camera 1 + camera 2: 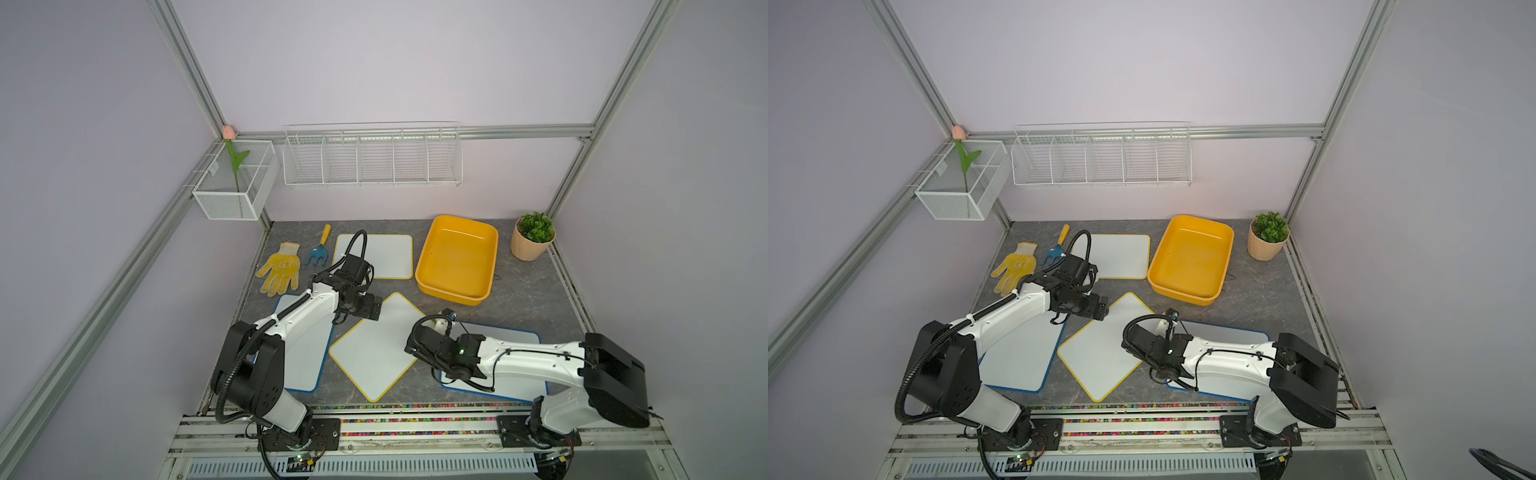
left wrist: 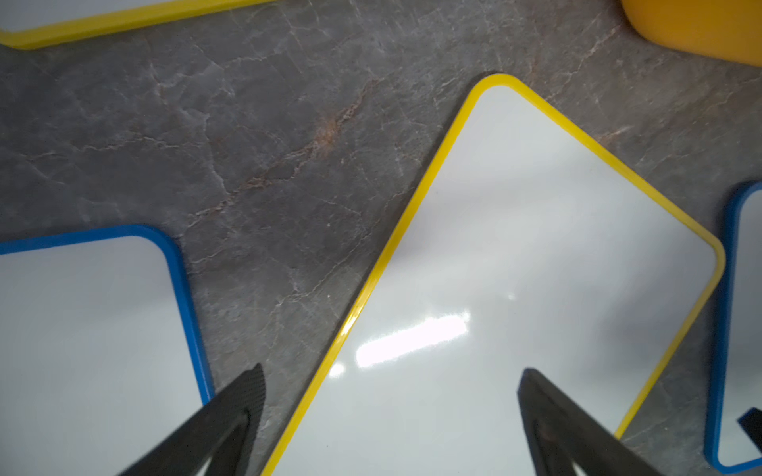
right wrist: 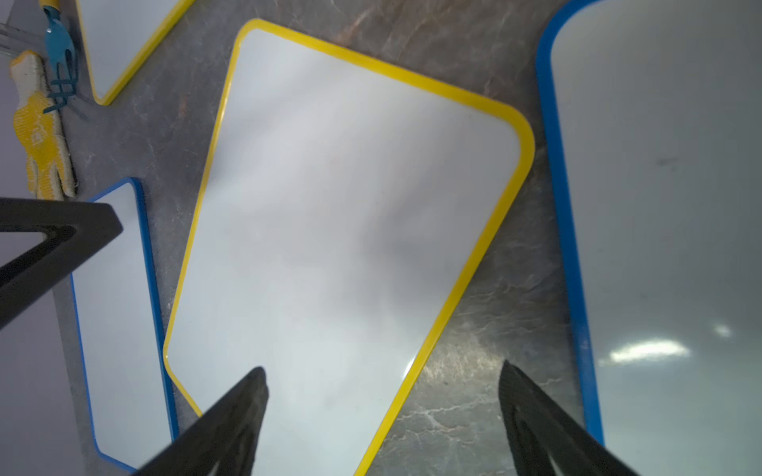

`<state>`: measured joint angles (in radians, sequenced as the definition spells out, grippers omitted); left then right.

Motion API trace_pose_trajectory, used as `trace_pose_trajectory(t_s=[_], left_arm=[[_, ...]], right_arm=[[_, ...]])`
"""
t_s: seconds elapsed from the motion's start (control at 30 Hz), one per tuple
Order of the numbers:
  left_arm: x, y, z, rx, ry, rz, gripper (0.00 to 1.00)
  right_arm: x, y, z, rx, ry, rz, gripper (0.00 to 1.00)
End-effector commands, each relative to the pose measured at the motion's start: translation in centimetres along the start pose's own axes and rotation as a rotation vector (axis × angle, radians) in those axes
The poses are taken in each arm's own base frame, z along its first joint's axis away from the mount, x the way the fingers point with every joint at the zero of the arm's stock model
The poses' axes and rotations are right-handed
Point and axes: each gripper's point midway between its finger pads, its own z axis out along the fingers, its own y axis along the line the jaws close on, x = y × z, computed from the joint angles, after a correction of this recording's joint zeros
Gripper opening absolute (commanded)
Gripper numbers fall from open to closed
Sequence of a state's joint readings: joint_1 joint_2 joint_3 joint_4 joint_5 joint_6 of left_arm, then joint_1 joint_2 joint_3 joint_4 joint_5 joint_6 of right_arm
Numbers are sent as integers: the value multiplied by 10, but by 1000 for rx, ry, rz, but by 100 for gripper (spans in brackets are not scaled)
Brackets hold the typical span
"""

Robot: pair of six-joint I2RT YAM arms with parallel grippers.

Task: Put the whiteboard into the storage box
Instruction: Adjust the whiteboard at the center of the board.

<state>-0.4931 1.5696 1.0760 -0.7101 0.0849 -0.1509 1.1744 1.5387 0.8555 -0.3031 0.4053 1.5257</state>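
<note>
L gripper [image 2: 391,383] is hovering over the tilted yellow-framed whiteboard [image 1: 374,353] at frame ctr in both top views. Its fingers [image 2: 243,404] are standing spread wide and gripping nothing, one over bare tabletop [image 1: 523,291], the other over the board's white face. R gripper [image 3: 382,375] is facing the same board from the opposite side, its fingers [image 3: 536,416] likewise spread, one over the white face, the other over the tabletop gap beside the R blue-framed whiteboard [image 1: 515,332]. Neither is in contact w/ the board. The L blue-framed whiteboard [image 1: 305,361] is lying lower left under the L arm. The storage box [image 1: 451,294] is sitting upper right of ctr, just beside the rear yellow-framed whiteboard [image 1: 386,255]. Glove [image 1: 280,268] and rake [image 1: 319,251] are lying upper left.
</note>
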Motion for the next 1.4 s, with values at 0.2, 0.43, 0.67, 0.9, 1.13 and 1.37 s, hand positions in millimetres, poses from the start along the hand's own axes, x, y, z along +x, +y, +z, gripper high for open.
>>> trace_pose_trajectory(t_s=[0.2,0.43,0.67,0.9,1.13,1.37], left_arm=[[5,1,29,-9,94,-25,97],[1,15,50,-70,106,-37,97],[10,18,71,-19,163,-88,96],[35,-5,72,97,245,-169,94],[50,-27,64,211,258,-249,93],[64,-32,62,218,265,-263,92]], right_arm=[[35,-11,23,58,129,152,89],[34,-8,31,63,127,143,89],[37,-14,44,88,158,149,89],[24,-6,49,89,140,97,89],[3,-1,56,70,110,26,89],[-14,14,63,48,105,-62,89]])
